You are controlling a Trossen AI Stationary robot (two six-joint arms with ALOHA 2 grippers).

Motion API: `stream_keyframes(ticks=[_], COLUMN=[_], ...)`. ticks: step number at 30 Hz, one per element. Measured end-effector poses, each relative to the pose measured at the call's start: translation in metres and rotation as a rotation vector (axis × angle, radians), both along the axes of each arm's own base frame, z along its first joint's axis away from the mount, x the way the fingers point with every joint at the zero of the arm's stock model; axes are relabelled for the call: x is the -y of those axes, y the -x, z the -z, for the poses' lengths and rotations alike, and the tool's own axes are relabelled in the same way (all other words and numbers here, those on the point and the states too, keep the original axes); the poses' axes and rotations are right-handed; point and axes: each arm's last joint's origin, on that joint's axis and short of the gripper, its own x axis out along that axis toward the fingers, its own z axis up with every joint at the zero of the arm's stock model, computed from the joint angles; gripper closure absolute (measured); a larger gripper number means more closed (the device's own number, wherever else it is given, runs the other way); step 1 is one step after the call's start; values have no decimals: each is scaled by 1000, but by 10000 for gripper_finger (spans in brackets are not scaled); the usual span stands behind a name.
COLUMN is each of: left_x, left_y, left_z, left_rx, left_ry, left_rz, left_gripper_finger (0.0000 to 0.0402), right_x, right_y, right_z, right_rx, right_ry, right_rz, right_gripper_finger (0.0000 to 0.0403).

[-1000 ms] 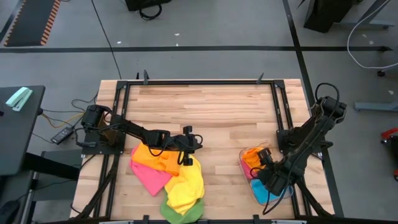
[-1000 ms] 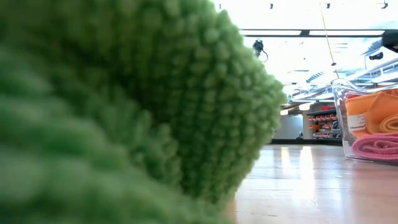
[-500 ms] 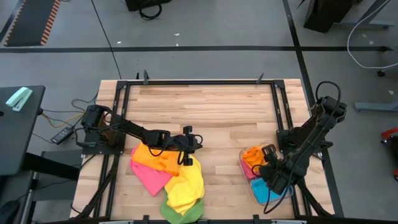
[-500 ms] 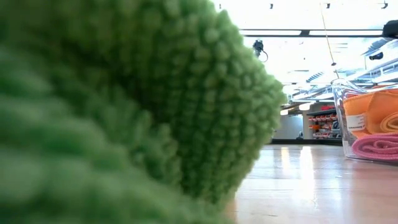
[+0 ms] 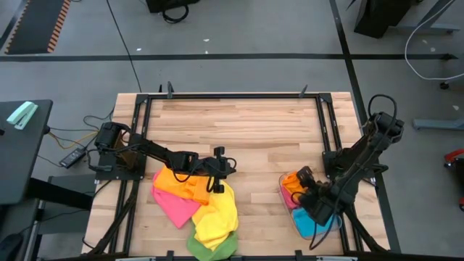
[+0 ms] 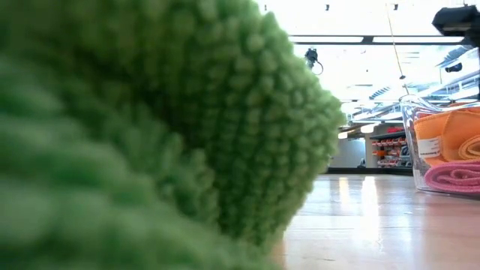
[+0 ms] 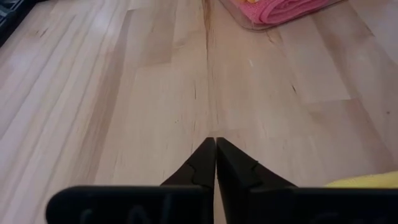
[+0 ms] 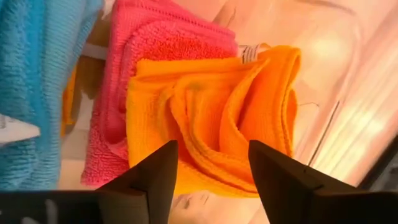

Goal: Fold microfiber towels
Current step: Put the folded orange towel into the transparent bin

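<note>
Towels lay in two groups on my wooden worktop (image 5: 246, 138). At the near left sat a loose pile: an orange towel (image 5: 177, 185) at the far side, a pink towel (image 5: 174, 206) on the near-left, a yellow towel (image 5: 217, 214) on the right and a green towel (image 5: 210, 249) at the near edge, all overlapping. The green one hung so close to the low camera that its nubby pile (image 6: 150, 135) filled most of that view.

My left pincer (image 5: 217, 181) was reached out low across the worktop to the far-right edge of that pile, at the spot where the orange and yellow cloths met. In the left wrist view its fingers (image 7: 214, 163) were pressed together, tips touching, with bare wood ahead of them and only a sliver of yellow at one side; I could see nothing caught between them.

At the near right stood the clear plastic bin (image 5: 286, 199), holding folded towels: an orange folded towel (image 8: 217, 118), a pink folded towel (image 8: 161, 37) and a blue folded towel (image 8: 37, 81), packed side by side. My right pincer (image 5: 308, 190) hovered over the bin's far-left end. In the right wrist view its fingers (image 8: 155, 174) stood apart, spread over the orange folded towel, gripping nothing.

In the low view the bin showed at the right edge, with orange above pink behind its clear wall.
</note>
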Motion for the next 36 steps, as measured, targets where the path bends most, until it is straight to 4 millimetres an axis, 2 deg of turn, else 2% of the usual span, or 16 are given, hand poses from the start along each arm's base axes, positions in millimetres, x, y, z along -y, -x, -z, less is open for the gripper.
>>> stream_keyframes(ticks=[4, 10, 15, 22, 29, 36], left_x=[0, 0, 0, 0, 0, -1], left_y=[0, 0, 0, 0, 0, -1], left_z=[0, 0, 0, 0, 0, -1], left_rx=[0, 0, 0, 0, 3, 19], left_ry=[0, 1, 1, 3, 20, 26], left_rz=[1, 0, 0, -1, -12, -17], left_gripper_finger=[380, 390, 383, 377, 390, 378], right_x=[5, 11, 9, 5, 8, 19], right_y=[-3, 3, -2, -9, -9, -20], right_z=[0, -1, 1, 23, 24, 25], right_rx=[-65, -163, -109, 9, 19, 6], right_ry=[-15, 42, 75, 99, 188, 138], right_rz=[-7, -47, -150, -323, -390, -271], right_gripper_finger=[166, 116, 86, 78, 79, 79])
